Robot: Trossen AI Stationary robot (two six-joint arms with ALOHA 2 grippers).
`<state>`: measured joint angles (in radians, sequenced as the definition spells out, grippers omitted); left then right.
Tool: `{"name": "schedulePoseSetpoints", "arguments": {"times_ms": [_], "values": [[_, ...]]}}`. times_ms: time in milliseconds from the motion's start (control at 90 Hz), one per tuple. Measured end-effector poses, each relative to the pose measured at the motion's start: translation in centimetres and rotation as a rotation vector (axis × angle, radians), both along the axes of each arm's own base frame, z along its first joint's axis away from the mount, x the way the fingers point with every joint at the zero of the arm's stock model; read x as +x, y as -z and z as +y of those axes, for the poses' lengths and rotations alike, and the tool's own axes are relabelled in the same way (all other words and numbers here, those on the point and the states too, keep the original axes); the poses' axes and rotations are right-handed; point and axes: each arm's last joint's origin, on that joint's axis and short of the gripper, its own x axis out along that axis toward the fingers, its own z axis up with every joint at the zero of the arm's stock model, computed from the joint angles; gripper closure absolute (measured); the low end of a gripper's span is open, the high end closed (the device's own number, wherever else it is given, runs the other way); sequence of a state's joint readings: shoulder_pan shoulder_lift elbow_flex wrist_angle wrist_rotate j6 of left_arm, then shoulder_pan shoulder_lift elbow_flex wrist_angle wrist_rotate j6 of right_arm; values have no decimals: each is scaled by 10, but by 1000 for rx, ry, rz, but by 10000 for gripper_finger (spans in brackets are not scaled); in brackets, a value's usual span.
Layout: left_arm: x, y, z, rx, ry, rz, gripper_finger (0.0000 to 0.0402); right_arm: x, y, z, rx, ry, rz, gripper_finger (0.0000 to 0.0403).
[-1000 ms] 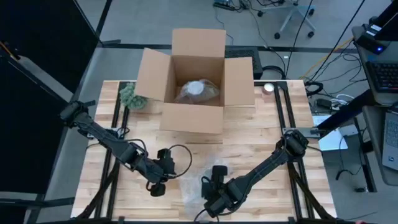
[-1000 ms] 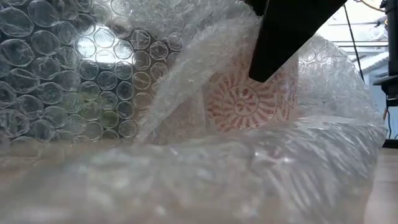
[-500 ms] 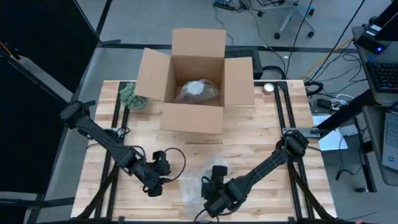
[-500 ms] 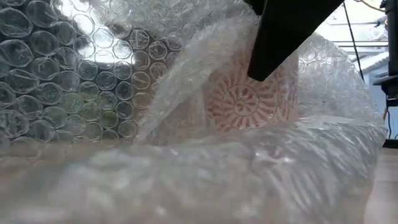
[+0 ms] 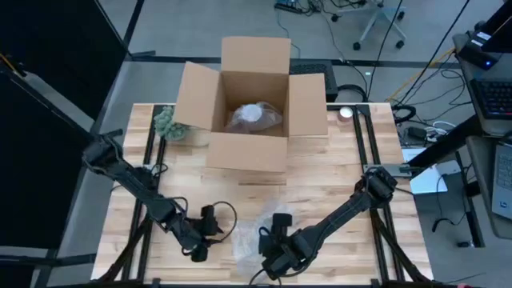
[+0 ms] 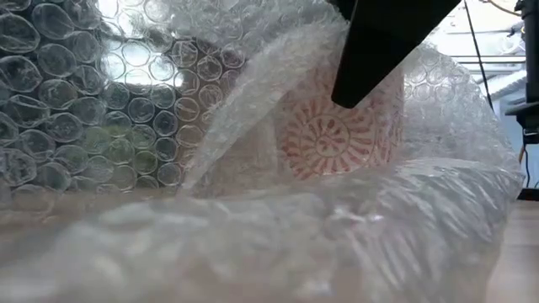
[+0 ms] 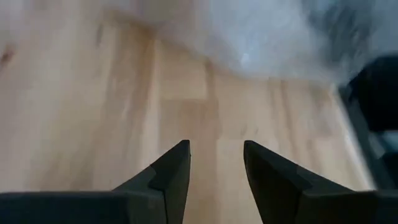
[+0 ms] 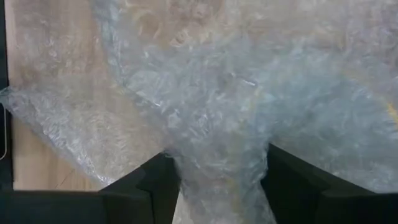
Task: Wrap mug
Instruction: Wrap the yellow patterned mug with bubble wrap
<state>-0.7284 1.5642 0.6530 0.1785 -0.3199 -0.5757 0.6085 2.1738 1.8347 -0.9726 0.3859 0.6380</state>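
High view: both arms low at the table's near edge.
Left end effector: open, holds nothing.
Right end effector: pinches the bubble wrap.
Mug: red-patterned, inside wrap.

- an open cardboard box stands at the table's far edge, flaps spread; a bubble-wrapped bundle lies inside
- a small green plant-like object sits just left of the box
- a wooden table; office chair base beyond
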Motion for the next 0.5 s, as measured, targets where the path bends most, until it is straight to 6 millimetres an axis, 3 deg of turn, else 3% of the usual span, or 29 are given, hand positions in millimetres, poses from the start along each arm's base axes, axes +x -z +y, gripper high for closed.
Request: {"name": "schedulePoseSetpoints", "arguments": {"times_ms": [167, 289, 500], "values": [[17, 12, -7, 36, 35, -110, 263, 0, 0, 0, 0, 1, 0, 220], [35, -8, -7, 13, 28, -265, 263, 0, 0, 0, 1, 1, -1, 220], [68, -35, 3, -23, 36, -387, 263, 0, 0, 0, 1, 0, -3, 220]]}}
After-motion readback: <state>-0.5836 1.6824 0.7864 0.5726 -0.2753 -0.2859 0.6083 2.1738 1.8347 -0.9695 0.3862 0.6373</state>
